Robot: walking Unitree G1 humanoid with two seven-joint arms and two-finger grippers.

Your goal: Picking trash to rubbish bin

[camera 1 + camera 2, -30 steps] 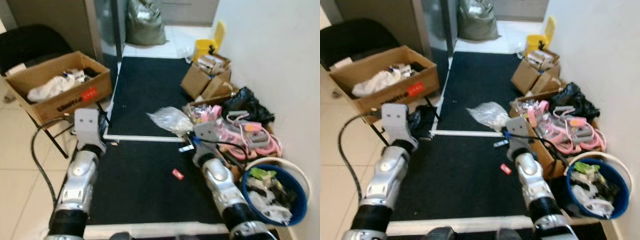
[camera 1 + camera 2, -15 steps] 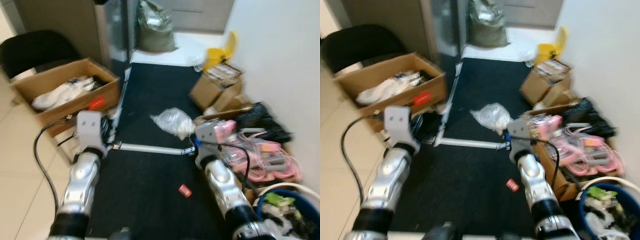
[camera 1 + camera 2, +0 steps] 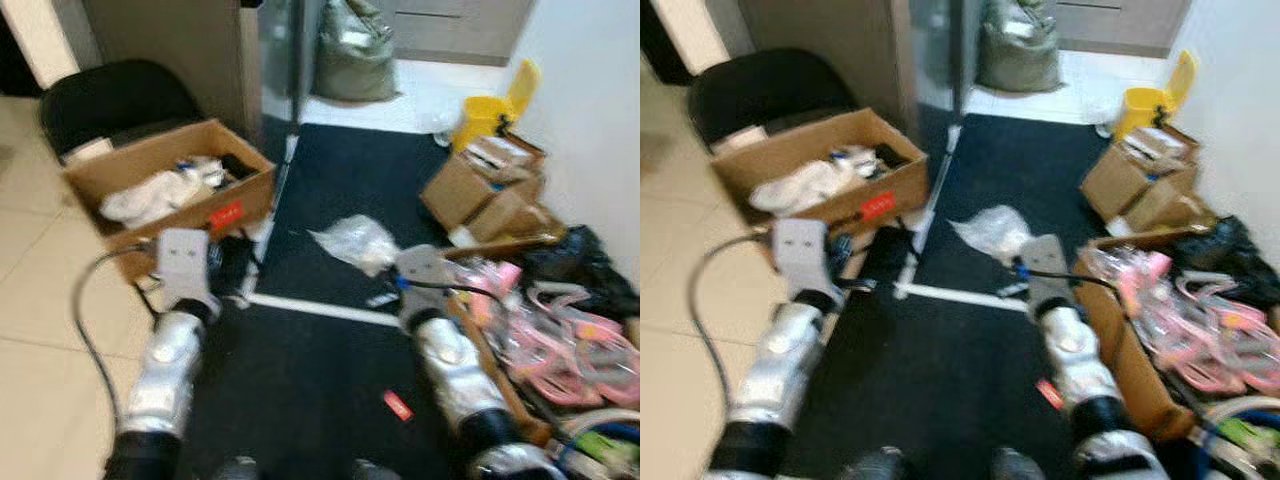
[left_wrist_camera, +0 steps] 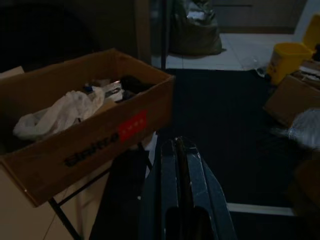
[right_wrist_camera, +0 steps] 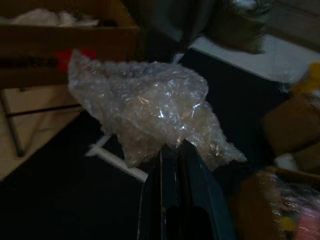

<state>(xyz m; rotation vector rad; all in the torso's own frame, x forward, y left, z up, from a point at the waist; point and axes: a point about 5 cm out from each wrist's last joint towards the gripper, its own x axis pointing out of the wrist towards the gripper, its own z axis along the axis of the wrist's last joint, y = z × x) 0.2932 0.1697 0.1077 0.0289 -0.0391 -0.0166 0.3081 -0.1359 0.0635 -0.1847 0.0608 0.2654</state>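
Observation:
A crumpled clear bubble-wrap bag [image 3: 355, 242] is held in my right gripper, above the black mat [image 3: 320, 390]. In the right wrist view the bag [image 5: 145, 107] sits at the tip of my right gripper [image 5: 171, 147], whose fingers are shut and hold it. A small red scrap [image 3: 397, 405] lies on the mat beside that arm. The blue rubbish bin [image 3: 1240, 432] peeks in at the lower right, with trash in it. My left gripper [image 4: 180, 142] is shut and empty, and points toward the mat past a cardboard box [image 4: 85, 125].
The cardboard box of rags [image 3: 170, 185] rests on a stand at left, with a black chair [image 3: 115, 95] behind it. On the right stand cardboard boxes [image 3: 490, 185], a yellow bin [image 3: 485, 110] and a box of pink hangers [image 3: 570, 340]. A white strip [image 3: 320, 308] crosses the mat.
The whole picture has shifted: the camera has swung left and forward, so the bin has slid to the lower right edge. Both arms keep the same pose, fingers shut.

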